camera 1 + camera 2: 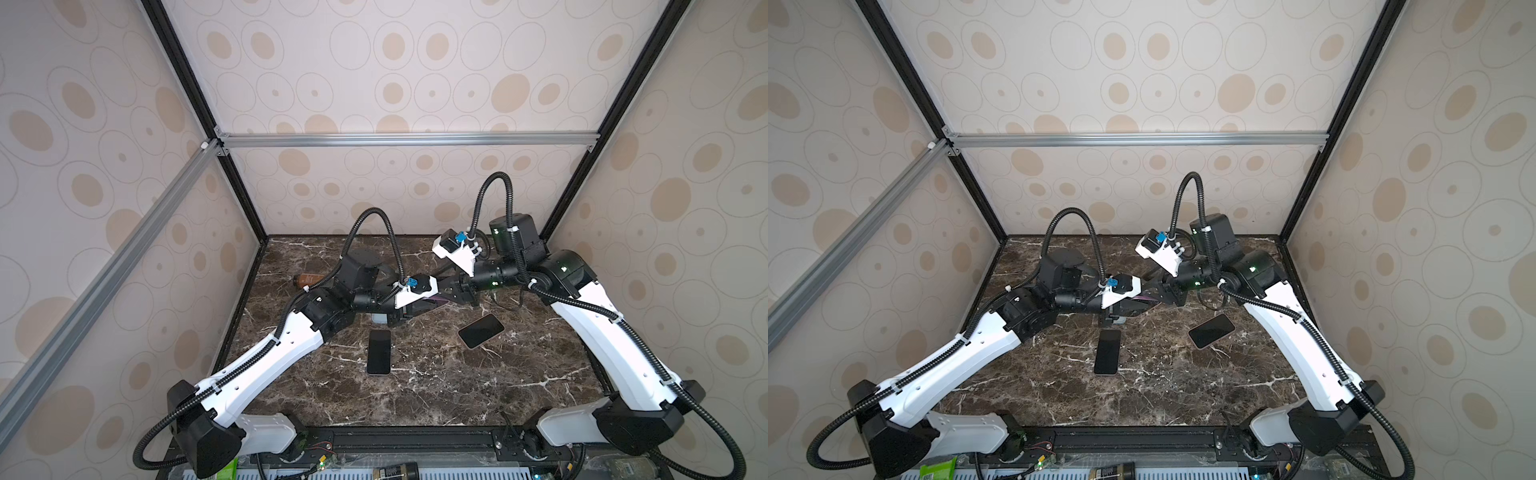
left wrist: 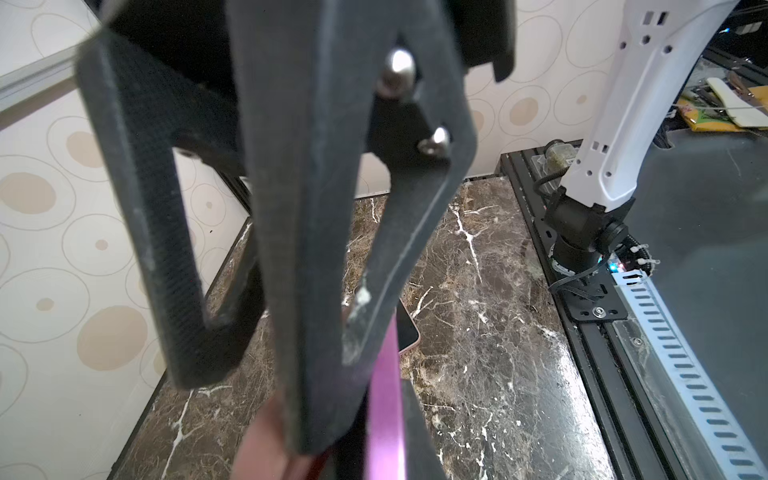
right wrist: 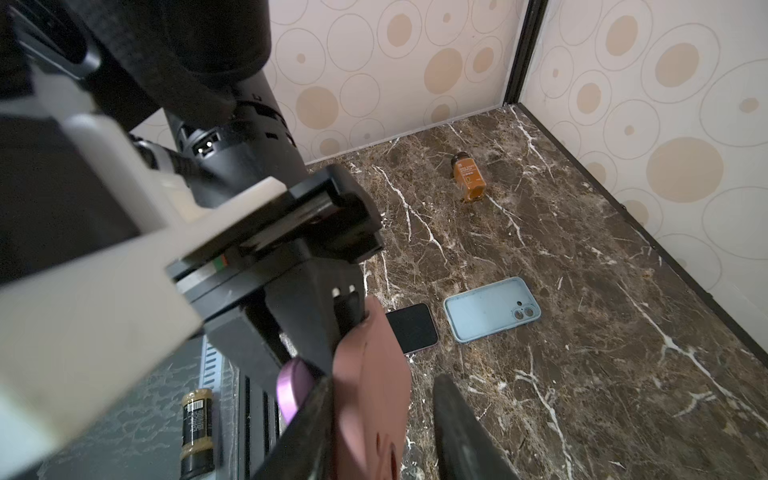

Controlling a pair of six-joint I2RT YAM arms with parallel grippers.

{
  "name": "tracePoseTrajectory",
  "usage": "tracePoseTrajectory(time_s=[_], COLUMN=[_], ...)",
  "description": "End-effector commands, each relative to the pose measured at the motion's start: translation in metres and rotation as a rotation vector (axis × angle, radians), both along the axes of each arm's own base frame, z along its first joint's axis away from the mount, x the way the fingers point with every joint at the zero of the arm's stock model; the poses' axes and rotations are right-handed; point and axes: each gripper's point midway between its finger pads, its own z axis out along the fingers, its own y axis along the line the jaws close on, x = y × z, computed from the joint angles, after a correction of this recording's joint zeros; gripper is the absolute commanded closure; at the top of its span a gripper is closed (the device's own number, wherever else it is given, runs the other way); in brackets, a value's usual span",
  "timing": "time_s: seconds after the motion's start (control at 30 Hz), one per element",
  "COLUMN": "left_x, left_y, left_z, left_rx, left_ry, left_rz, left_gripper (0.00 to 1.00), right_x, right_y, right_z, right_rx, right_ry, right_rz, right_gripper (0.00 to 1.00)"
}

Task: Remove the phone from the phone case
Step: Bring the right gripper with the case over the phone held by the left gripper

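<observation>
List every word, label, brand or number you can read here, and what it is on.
No text is legible.
Small amber bottle with a dark cap: pale label print, too small to read.
Dark jar with tan ends: label print too blurred to read.
Green packet: markings too blurred to read.

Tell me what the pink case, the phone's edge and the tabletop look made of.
By looks: pink case, matte, soft-looking, probably silicone; phone edge, glossy purple with metallic sheen, likely anodised metal; tabletop, polished brown stone with white veins, marble or printed laminate.
</observation>
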Motion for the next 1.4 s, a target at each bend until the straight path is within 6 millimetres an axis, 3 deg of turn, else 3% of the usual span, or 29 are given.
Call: tracePoseTrajectory(time_s=[0.0, 0.3, 0.47, 0.67, 1.13, 1.37], left_x=[-0.008, -0.002, 0.0, 0.0, -0.011, -0.027], left_y=[-0.001, 0.004, 0.007, 0.008, 0.008, 0.01], left_z=[0.04, 0.045, 0.048, 0.05, 0.056, 0.06], left_rx=[-0.092, -0.113, -0.127, -0.139, -0.183, -0.216], left_ry=[-0.131, -0.166, -0.185, -0.196, -0.177, -0.154], left_rz=[-0.041, 0.019, 0.039, 0.053, 0.015, -0.05], left_gripper=[1.0, 1.0, 1.0, 1.0, 1.0, 1.0], right_x=[0.004, -0.02, -0.024, -0.017, -0.002, 0.026], right_y=[-0.006, 0.003, 0.005, 0.003, 0.001, -0.016], right_z=[-0.018, -0.017, -0.021, -0.026, -0.018, -0.017], right_rx=[-0.085, -0.038, -0.047, -0.068, -0.007, 0.047], right_ry=[0.021, 0.107, 0.173, 0.186, 0.204, 0.226], right_rz=[-0.032, 0.093, 0.11, 0.062, -0.084, -0.252], right_gripper=[0.59, 0.6, 0.63, 0.68, 0.86, 1.0])
